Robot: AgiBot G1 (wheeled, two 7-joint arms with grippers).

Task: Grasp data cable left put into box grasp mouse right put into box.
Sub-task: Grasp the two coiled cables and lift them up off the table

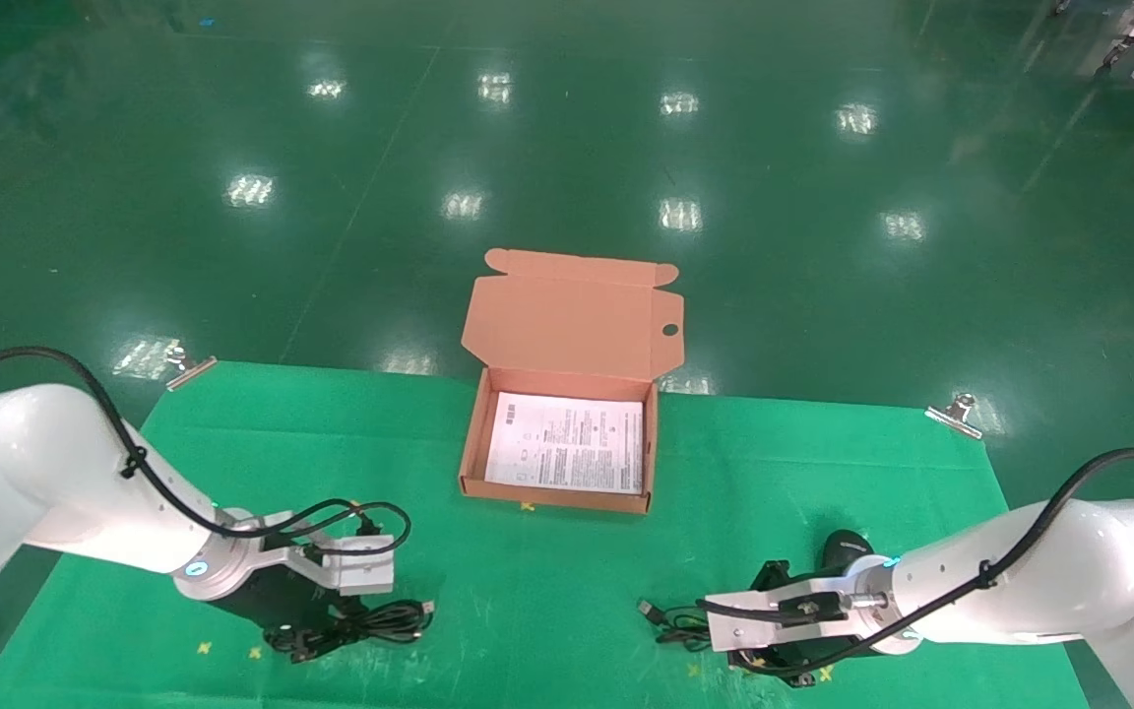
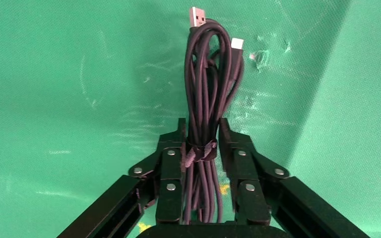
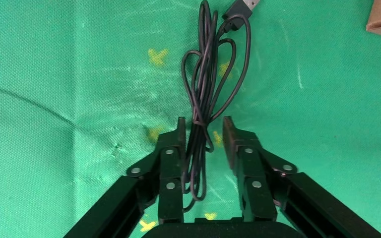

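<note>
Box [image 1: 567, 448] lined with leaflet [image 1: 567, 443]

Bright, even overhead lighting. Glossy green floor [image 1: 567, 148] beyond table's far edge carries rows of white glare patches from ceiling lamps. Green cloth-covered table [image 1: 547, 591] matte, no glare. Soft, short shadows beneath both arms. Left wrist view: broad darker shade band across cloth on one side. Wrist views sharp on cables; black jaws at close range dark, little detail.
</note>
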